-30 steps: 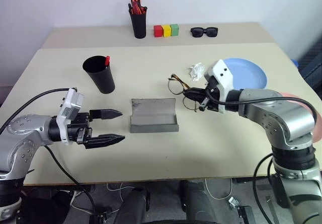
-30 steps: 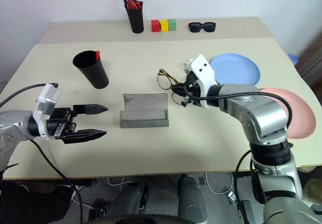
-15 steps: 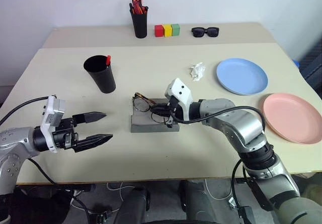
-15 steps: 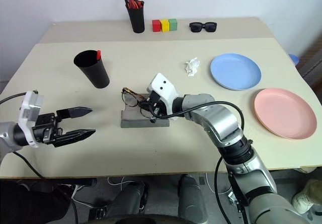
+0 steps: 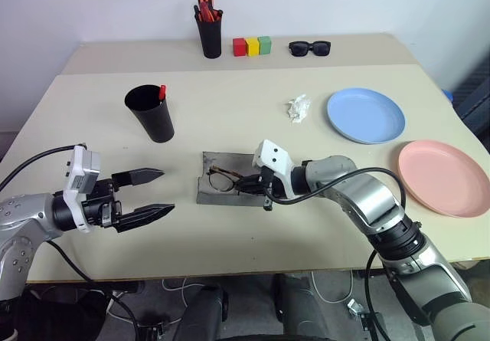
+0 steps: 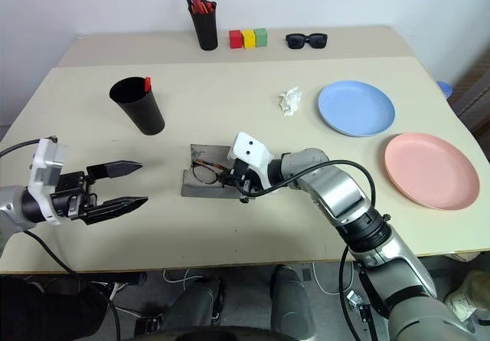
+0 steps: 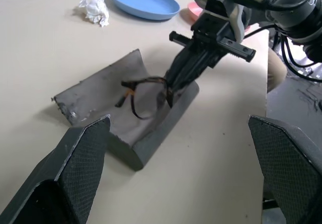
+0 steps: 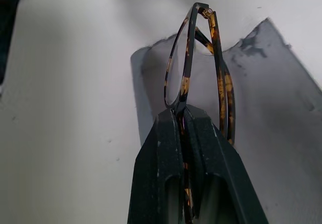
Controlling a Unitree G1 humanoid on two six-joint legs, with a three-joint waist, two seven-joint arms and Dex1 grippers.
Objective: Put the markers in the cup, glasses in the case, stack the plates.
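Right wrist view records the glasses (image 8: 193, 58) pinched by the frame between my right gripper (image 8: 185, 128) fingers, which are closed tight on the thin tortoiseshell rim, lenses and folded temples projecting ahead of the tips over the case (image 8: 282, 108). I judge the item light, springy in the wire and fragile at the hinges and lenses; a hold on the frame at the bridge looks adequate, provided squeeze stays modest and nothing drags on the lenses. From the head camera, the glasses (image 5: 222, 181) sit at nine o'clock of my right gripper (image 5: 260, 188), low inside the open grey case (image 5: 218, 161); whether they touch its lining I cannot tell. My left gripper (image 5: 153, 193) hangs spread wide and empty, well apart at about nine o'clock of the case.
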